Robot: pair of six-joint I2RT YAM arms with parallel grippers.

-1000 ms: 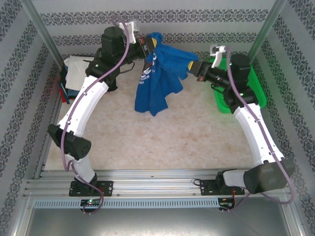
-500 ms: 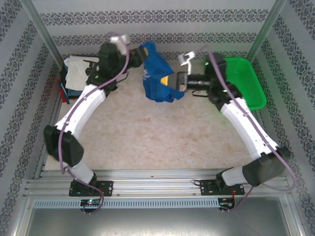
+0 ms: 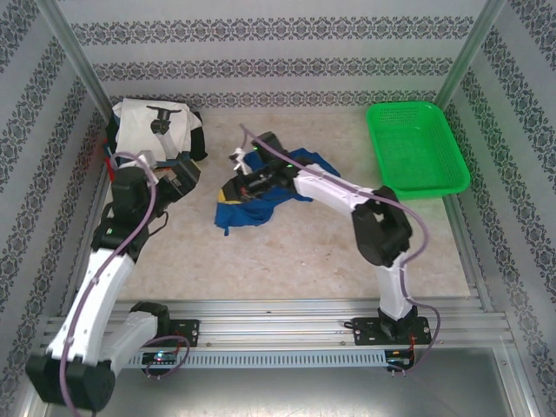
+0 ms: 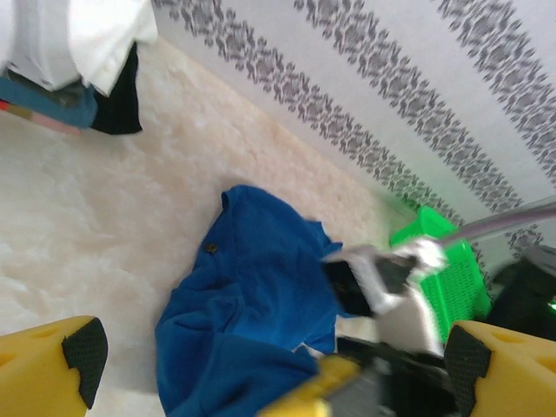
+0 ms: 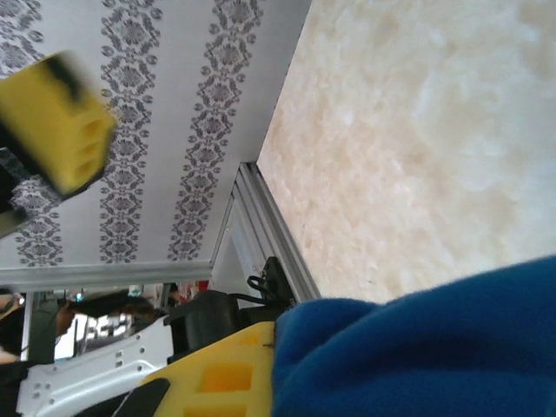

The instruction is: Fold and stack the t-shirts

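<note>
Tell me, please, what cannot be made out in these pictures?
Print of the blue t-shirt: top view, crumpled folds and the right arm hide it.
Tips of the right fingers: right wrist view, blue cloth covers them.
Folded stack: left wrist view, cut off by the upper-left edge; shirt count unclear.
Green basket: left wrist view, blurred right arm in front.

**Two-tone arms with yellow fingers**

Both arms look like the same build: white plastic link shells (image 3: pixel 95 287) between chunky black joint housings (image 3: pixel 382 230), each on a black base plate (image 3: pixel 178 330). A thin purple cable (image 3: pixel 153 193) trails along each. The left pincer (image 4: pixel 269 352) has blocky yellow fingers (image 4: pixel 35 369) with black pads (image 4: pixel 84 350); the right pincer (image 3: pixel 236 187) has a yellow finger (image 5: pixel 221 378) with a square recess.
</note>
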